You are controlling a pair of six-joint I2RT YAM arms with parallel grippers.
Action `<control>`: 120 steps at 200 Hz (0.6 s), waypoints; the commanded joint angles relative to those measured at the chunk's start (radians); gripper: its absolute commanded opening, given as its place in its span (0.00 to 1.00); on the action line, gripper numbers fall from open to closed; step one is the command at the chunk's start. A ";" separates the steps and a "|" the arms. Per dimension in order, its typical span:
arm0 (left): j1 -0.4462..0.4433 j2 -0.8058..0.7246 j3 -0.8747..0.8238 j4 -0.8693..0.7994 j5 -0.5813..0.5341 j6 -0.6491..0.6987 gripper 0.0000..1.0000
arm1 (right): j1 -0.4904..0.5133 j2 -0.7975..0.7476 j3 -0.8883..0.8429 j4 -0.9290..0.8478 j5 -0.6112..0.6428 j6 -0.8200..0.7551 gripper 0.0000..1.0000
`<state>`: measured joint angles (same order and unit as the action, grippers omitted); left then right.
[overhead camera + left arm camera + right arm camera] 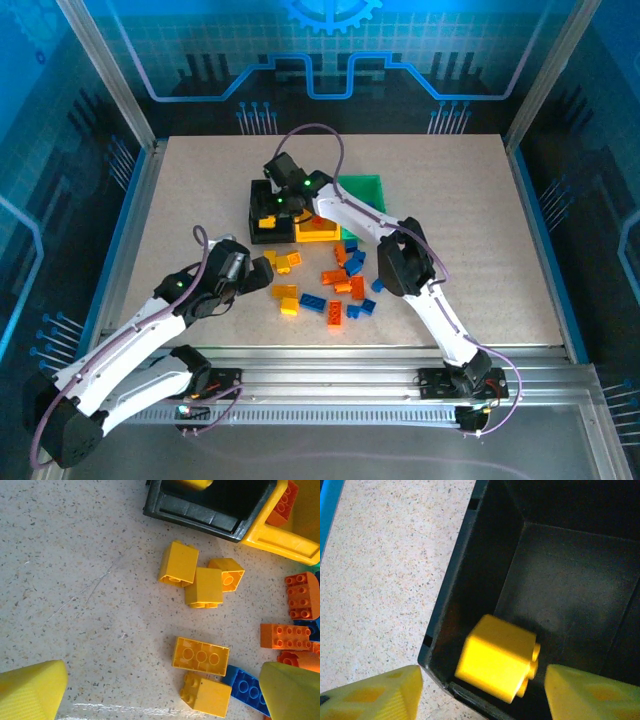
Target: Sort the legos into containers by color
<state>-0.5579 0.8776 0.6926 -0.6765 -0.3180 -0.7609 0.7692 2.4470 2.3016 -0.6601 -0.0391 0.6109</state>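
right gripper (482, 682) hangs over the black bin (470, 580), jaws spread and holding nothing; one yellow lego (495, 655) lies inside it by a corner. left gripper (165, 680), also spread wide, hangs over loose legos (200, 655) near the middle of the worktop (200, 200), just in front of the black bin.

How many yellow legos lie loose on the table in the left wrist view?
5 yellow legos: three clustered near the black bin; two adjacent lower down beside a blue lego. More may lie outside the frame.
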 commanded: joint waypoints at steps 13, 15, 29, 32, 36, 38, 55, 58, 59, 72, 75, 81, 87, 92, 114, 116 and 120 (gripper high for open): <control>0.009 -0.013 0.003 -0.013 -0.015 -0.006 0.99 | 0.001 -0.039 0.039 -0.036 -0.007 0.000 0.72; 0.009 -0.014 0.004 -0.012 -0.016 -0.006 0.99 | 0.001 -0.044 0.035 -0.035 -0.005 0.000 0.72; 0.009 -0.015 0.007 -0.006 -0.014 -0.010 0.99 | -0.001 -0.087 -0.002 -0.024 0.009 -0.002 0.72; 0.010 -0.015 0.008 -0.006 -0.016 -0.011 0.99 | -0.001 -0.099 -0.015 -0.020 0.012 -0.003 0.72; 0.010 -0.015 0.009 -0.003 -0.015 -0.012 0.99 | -0.001 -0.113 -0.034 -0.014 0.014 -0.003 0.72; 0.009 -0.016 0.009 -0.002 -0.016 -0.013 0.99 | -0.001 -0.116 -0.045 -0.008 0.016 -0.003 0.72; 0.009 -0.026 0.014 0.015 -0.013 -0.017 0.99 | -0.002 -0.235 -0.165 0.046 0.031 -0.009 0.72; 0.010 -0.029 0.013 0.019 -0.014 -0.018 0.99 | -0.004 -0.255 -0.191 0.058 0.034 -0.010 0.72; 0.009 -0.030 0.013 0.021 -0.013 -0.018 0.99 | -0.004 -0.261 -0.198 0.062 0.034 -0.010 0.72; 0.009 -0.043 0.010 0.043 -0.010 -0.023 0.99 | -0.004 -0.349 -0.310 0.110 0.037 -0.013 0.72; 0.009 -0.046 0.009 0.049 -0.009 -0.024 0.99 | -0.004 -0.369 -0.333 0.120 0.040 -0.013 0.72; 0.009 -0.049 0.010 0.058 -0.008 -0.025 0.99 | -0.005 -0.410 -0.386 0.136 0.044 -0.014 0.73; 0.010 -0.052 0.009 0.067 -0.007 -0.024 0.99 | -0.007 -0.448 -0.433 0.149 0.049 -0.014 0.73; 0.010 -0.052 0.011 0.070 -0.007 -0.023 0.99 | -0.005 -0.487 -0.479 0.160 0.053 -0.014 0.73; 0.011 -0.049 0.009 0.083 -0.011 -0.017 0.99 | -0.007 -0.637 -0.683 0.192 0.078 -0.011 0.73; 0.012 -0.048 0.010 0.084 -0.013 -0.017 0.99 | -0.007 -0.651 -0.702 0.194 0.081 -0.011 0.73; 0.013 -0.044 0.008 0.086 -0.013 -0.017 0.99 | -0.008 -0.678 -0.737 0.197 0.085 -0.010 0.73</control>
<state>-0.5571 0.8349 0.6930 -0.6254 -0.3180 -0.7624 0.7666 1.9057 1.7241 -0.5175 0.0040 0.6079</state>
